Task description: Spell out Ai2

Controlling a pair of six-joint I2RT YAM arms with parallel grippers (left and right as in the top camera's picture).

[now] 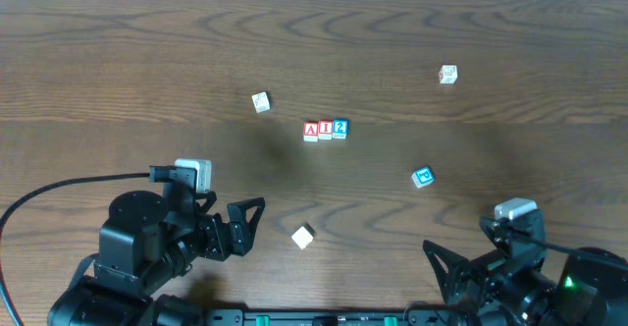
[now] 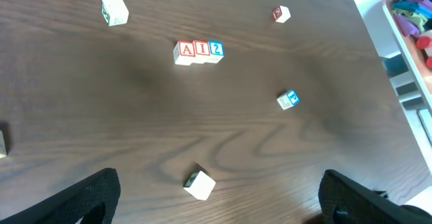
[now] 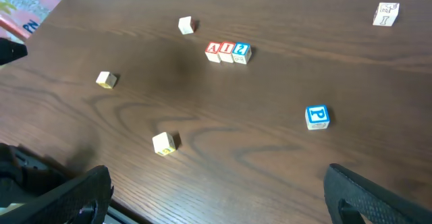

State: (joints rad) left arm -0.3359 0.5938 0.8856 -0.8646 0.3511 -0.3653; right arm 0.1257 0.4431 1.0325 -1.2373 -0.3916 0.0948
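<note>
Three lettered blocks stand touching in a row mid-table: a red A (image 1: 311, 131), a red I (image 1: 325, 130) and a blue 2 (image 1: 340, 128). The row also shows in the left wrist view (image 2: 198, 50) and the right wrist view (image 3: 228, 51). My left gripper (image 1: 247, 226) is open and empty at the near left, well short of the row; a white block (image 2: 199, 184) lies just ahead of its jaws (image 2: 219, 210). My right gripper (image 1: 446, 272) is open and empty at the near right edge, its jaws (image 3: 216, 204) over bare wood.
Loose blocks lie around the row: a blue P block (image 1: 423, 177) to the right, a white one (image 1: 303, 236) in front, one (image 1: 260, 102) at the back left, one (image 1: 448, 74) at the far right. Another small block (image 3: 106, 79) lies to the left. A black cable (image 1: 59, 190) trails at left.
</note>
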